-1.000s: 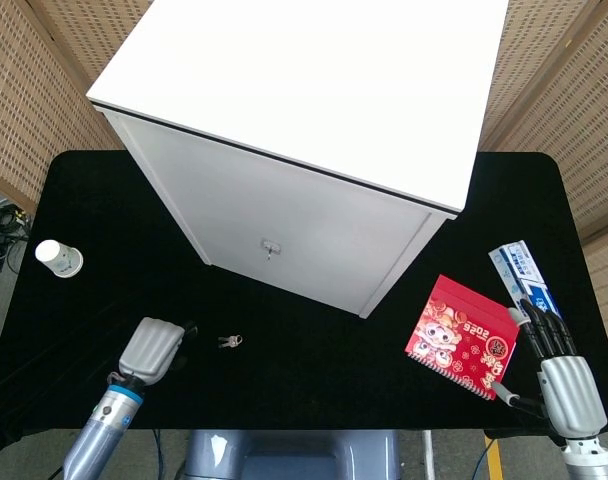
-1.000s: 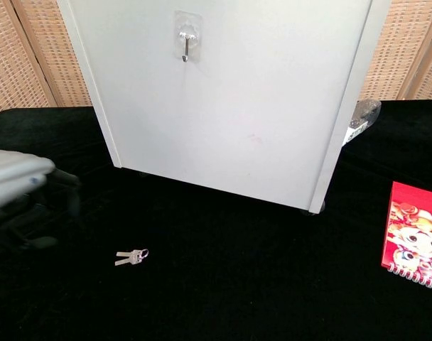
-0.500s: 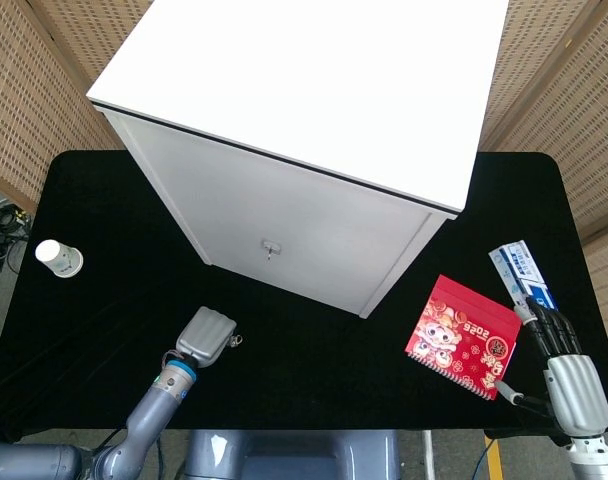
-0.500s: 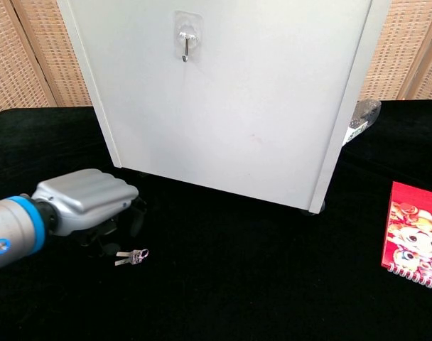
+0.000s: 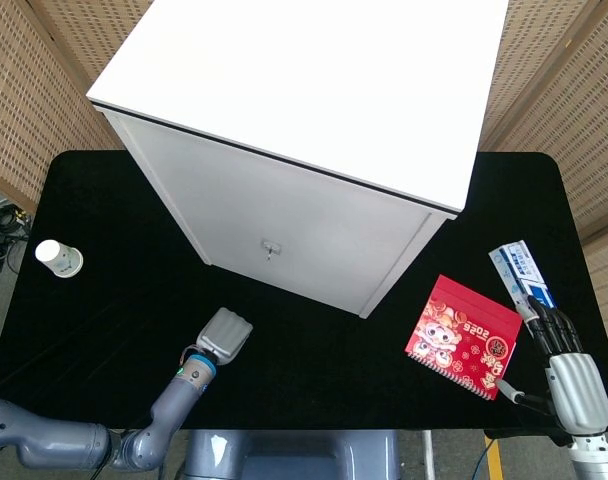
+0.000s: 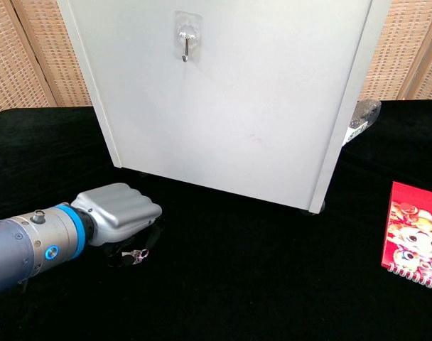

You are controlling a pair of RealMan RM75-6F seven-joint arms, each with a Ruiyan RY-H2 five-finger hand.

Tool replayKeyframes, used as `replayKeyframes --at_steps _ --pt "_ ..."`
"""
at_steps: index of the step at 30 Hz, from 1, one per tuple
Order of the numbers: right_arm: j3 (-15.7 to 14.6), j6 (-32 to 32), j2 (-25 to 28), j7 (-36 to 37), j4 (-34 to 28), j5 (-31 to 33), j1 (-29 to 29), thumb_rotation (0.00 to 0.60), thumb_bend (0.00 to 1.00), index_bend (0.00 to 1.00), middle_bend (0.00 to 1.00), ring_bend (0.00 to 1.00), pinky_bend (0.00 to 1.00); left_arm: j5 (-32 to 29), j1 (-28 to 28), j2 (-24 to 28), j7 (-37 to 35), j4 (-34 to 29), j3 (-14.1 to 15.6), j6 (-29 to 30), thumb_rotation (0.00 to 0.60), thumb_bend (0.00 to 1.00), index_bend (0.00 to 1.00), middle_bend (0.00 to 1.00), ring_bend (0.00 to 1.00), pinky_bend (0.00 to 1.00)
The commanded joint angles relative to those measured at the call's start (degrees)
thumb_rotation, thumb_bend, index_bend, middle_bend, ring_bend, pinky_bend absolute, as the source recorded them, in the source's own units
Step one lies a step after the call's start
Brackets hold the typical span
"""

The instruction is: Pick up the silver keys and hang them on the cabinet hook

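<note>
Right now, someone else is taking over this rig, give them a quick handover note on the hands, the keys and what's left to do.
Left hand: down on the table, fingers curled over the silver keys; a bit of the ring shows below it. I cannot tell if it has a grip.
Right hand: holds nothing, fingers apart, at the table's right edge beside the red notebook.
Cabinet hook: empty, high on the cabinet front.
Done: the reach to the keys.
Left: secure the grip, lift, hang the ring on the hook.

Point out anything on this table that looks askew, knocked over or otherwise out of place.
The white paper cup lies tipped on its side near the table's left edge. The red notebook lies at a slant. The white cabinet also stands turned at an angle to the table. Nothing looks spilled or damaged.
</note>
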Motion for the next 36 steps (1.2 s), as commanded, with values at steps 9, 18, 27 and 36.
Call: replayKeyframes --at_steps 9,18,27,36 --pt "0.11 -0.25 -0.12 0.12 0.19 0.27 0.1 0.6 0.11 0.0 0.0 0.0 0.0 1.3 -2.44 -0.95 -3.16 2.47 1.77 -0.55 0.6 0.38 0.41 0.87 0.83 0.74" --pt "0.17 -0.37 -0.1 0.34 0.3 0.41 0.16 0.6 0.11 0.0 0.0 0.0 0.0 0.47 -3.75 -1.92 -3.69 3.72 3.05 0.03 0.6 0.38 0.4 0.87 0.83 0.74" --pt "0.34 -0.18 -0.04 0.7 0.35 0.63 0.1 0.6 0.11 0.0 0.0 0.0 0.0 -0.38 -4.69 -2.42 -4.01 4.13 3.96 0.49 0.6 0.39 0.4 0.87 0.83 0.74" --pt "0.4 0.14 -0.2 0.78 0.5 0.41 0.05 0.6 0.11 0.0 0.0 0.0 0.0 -1.73 -5.52 -2.23 -3.7 3.82 5.07 1.32 0.6 0.39 0.43 0.87 0.83 0.74"
